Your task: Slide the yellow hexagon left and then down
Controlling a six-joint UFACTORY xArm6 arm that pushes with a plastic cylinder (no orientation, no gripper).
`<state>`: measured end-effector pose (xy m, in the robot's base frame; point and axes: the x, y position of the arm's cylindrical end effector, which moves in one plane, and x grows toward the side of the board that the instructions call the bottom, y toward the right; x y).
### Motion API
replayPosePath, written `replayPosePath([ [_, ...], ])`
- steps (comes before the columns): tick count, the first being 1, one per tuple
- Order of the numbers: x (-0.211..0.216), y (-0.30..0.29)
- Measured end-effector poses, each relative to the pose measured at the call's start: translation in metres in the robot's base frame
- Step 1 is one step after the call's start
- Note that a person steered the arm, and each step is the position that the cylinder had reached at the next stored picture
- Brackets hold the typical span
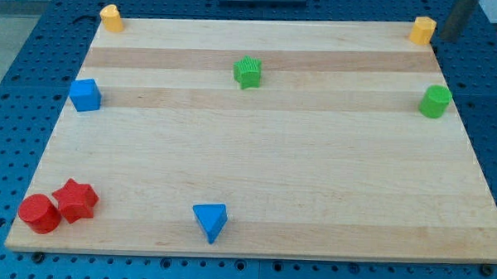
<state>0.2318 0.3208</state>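
Yellow hexagon just left of my tip

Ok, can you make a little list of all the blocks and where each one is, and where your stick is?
board: wooden board on a blue pegboard
yellow blocks: one at the top left corner, one at the top right corner
green blocks: star near the top middle, one at the right edge
blue blocks: cube at the left edge, triangle near the bottom
red blocks: round one touching the star, bottom left
my tip: just right of the top right yellow block
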Motion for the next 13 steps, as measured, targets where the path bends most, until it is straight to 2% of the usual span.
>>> replayPosePath([
  [2,0.008,-0.043],
  [3,-0.008,-0.043],
  [4,-0.032,-0.018],
  [5,-0.034,-0.023],
  [6,-0.023,-0.068],
  [8,-0.006,-0.123],
  [9,-0.03,-0.126],
  [10,-0.032,-0.127],
  [12,-0.029,-0.188],
  [13,-0.028,-0.188],
])
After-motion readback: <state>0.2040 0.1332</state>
